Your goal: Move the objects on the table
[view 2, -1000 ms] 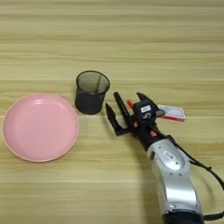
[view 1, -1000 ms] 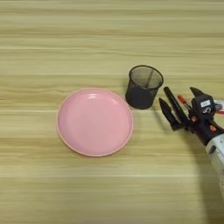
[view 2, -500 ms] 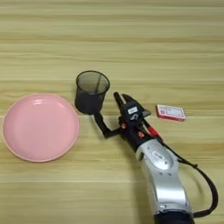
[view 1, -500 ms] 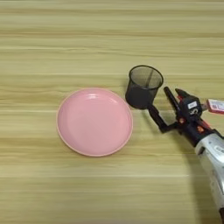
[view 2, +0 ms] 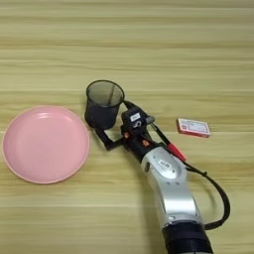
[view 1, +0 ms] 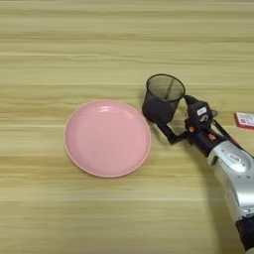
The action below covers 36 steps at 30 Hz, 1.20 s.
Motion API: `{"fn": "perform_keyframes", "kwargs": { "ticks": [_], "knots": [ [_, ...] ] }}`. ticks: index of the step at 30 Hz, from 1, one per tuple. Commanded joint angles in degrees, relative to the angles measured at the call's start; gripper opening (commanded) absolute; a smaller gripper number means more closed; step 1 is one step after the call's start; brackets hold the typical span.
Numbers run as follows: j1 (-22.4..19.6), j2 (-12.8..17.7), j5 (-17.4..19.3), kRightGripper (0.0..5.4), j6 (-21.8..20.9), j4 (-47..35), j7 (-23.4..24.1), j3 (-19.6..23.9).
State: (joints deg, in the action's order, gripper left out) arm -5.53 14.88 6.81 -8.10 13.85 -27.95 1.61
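Observation:
A black wire-mesh cup [view 1: 162, 95] stands upright on the wooden table [view 1: 99, 49], just right of a round pink plate [view 1: 106, 139]. My right gripper [view 2: 112, 117] is open against the cup's near right side. One black finger [view 2: 106, 139] lies along the front of the cup's base, and the other reaches up beside its right wall. A slim red-and-black pen [view 2: 173, 150] lies partly under my silver forearm. A small white-and-red packet [view 2: 193, 127] lies flat to the right of the gripper.
My forearm [view 2: 171, 188] runs from the bottom edge up to the cup, with a black cable [view 2: 221, 198] looping at its right. Bare wooden table lies behind the cup and in front of the plate.
My gripper has moved left, away from the packet and up to the cup, with its fingers now at the cup's side. The cup, plate and packet stay in place.

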Motion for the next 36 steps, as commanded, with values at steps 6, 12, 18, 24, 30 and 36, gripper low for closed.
{"fn": "perform_keyframes", "kwargs": {
  "ticks": [6, 12, 18, 24, 30, 36],
  "knots": [
    [-6.6, -0.1, -0.4, 5.39, -2.5, 2.0, 0.4, 0.2],
    [-8.6, -1.1, -0.3, 5.39, -3.3, 4.9, 0.3, 0.5],
    [-10.6, -1.5, -0.2, 5.39, -4.1, 8.0, 0.4, 1.0],
    [-13.0, -2.0, -0.3, 5.39, -5.2, 11.5, 0.6, 1.1],
    [-14.7, -2.3, -0.1, 5.39, -6.5, 14.8, 0.9, 1.6],
    [-15.3, -2.7, 0.0, 5.12, -7.3, 16.3, 0.8, 2.0]
  ]
}}
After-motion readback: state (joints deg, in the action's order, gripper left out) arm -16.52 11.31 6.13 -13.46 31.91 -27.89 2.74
